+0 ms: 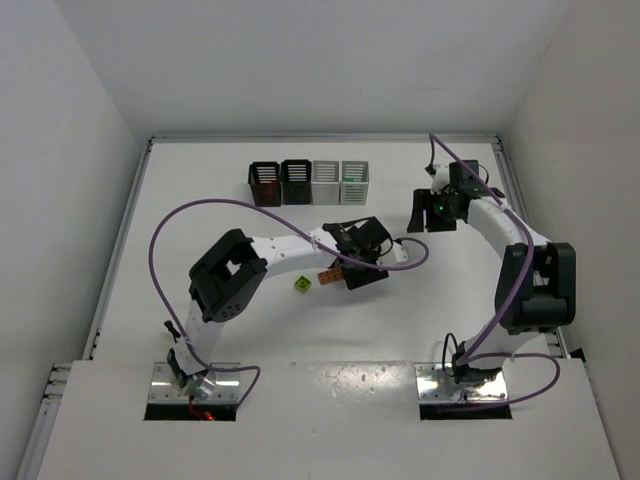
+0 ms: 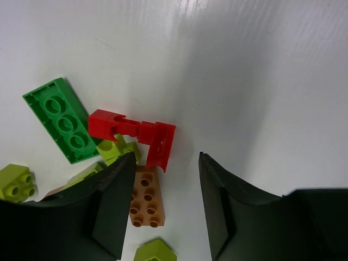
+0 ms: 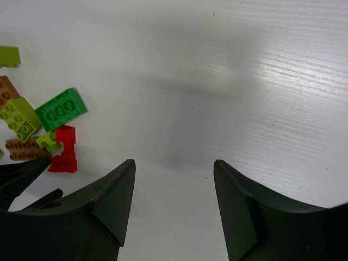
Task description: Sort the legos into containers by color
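Note:
My left gripper (image 1: 352, 262) (image 2: 166, 157) is open and hovers low over a small pile of legos. An orange-tan brick (image 2: 145, 198) lies between its fingers, against the left finger (image 2: 111, 206). A red piece (image 2: 133, 133) lies just ahead of the tips, a green brick (image 2: 60, 119) to the left, and yellow-green bricks (image 2: 16, 182) around them. From above, only an orange-tan lego (image 1: 326, 276) and a yellow-green lego (image 1: 302, 284) show outside the bins. My right gripper (image 1: 420, 210) (image 3: 174, 163) is open and empty over bare table, with the pile (image 3: 61, 109) to its left.
Four slatted bins stand in a row at the back: two black (image 1: 264, 183) (image 1: 297, 181) and two white (image 1: 326, 182) (image 1: 355, 181). The purple cable (image 1: 200, 215) loops over the left arm. White walls enclose the table on three sides.

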